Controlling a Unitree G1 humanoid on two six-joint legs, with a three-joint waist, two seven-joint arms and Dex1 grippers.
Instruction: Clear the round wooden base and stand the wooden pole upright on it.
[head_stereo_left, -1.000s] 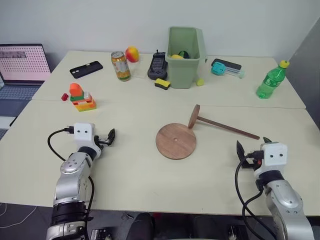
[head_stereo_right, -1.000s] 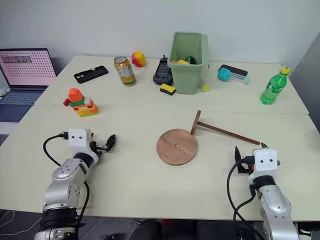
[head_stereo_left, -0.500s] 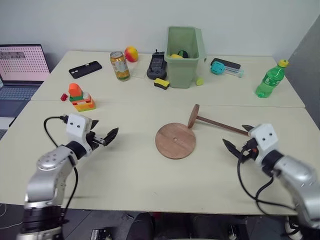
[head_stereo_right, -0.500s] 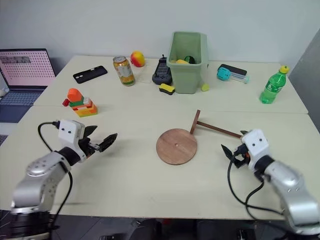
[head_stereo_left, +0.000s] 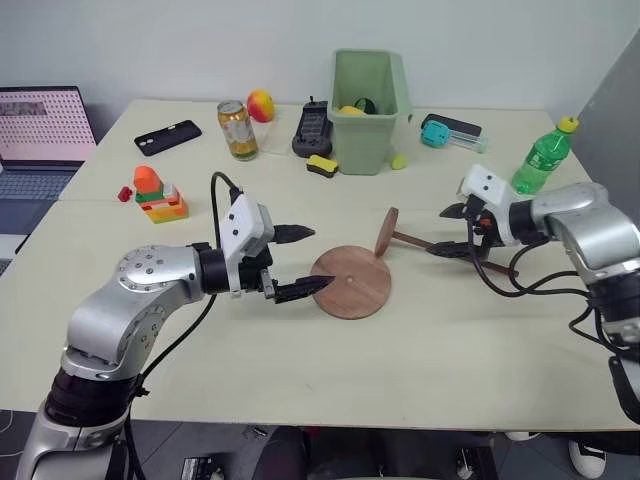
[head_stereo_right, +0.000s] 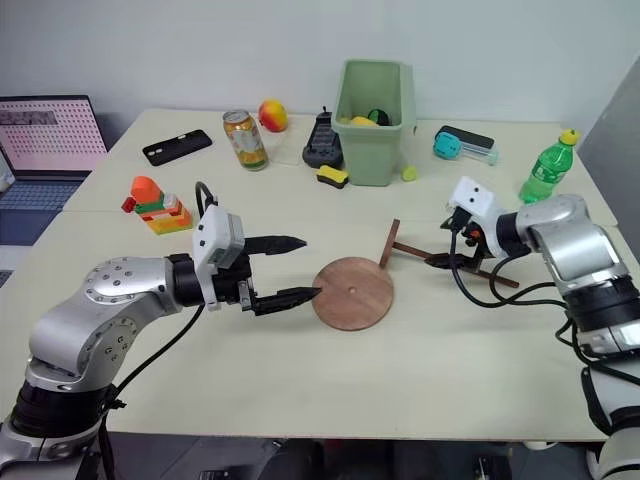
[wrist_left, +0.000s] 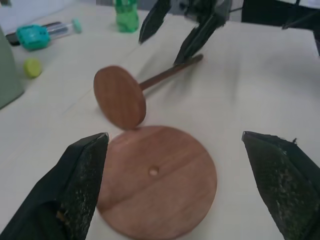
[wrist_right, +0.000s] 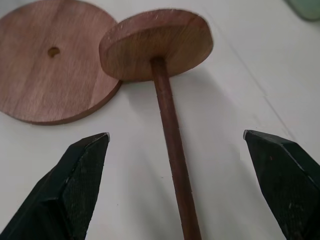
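The round wooden base (head_stereo_left: 351, 283) lies flat near the middle of the table (head_stereo_left: 300, 380), its small centre hole facing up and nothing resting on it. The wooden pole (head_stereo_left: 440, 245) lies on its side just beyond the base. Its small end disc stands on edge close to the base's far rim, perhaps touching it, and its rod runs away toward the robot's right.

Both arms have come in from the near edge of the table over the last second. The right gripper (head_stereo_left: 452, 230) has swung forward and inward, and now sits over the rod partway along its length. Its two fingers are spread wide with the rod below them, and the right wrist view confirms nothing is clamped yet. The lower fingertip is still clear of the table and the rod.

The left gripper (head_stereo_left: 300, 262) has crossed toward the centre and now points at the base's near-left rim. It is also spread wide and empty, the base lying in front of the gap between its fingers.

The base seems already clear, so I judge that the work left is the pole itself. The right gripper looks set to close on the rod and tip it upright, while the left looks placed to steady the base.
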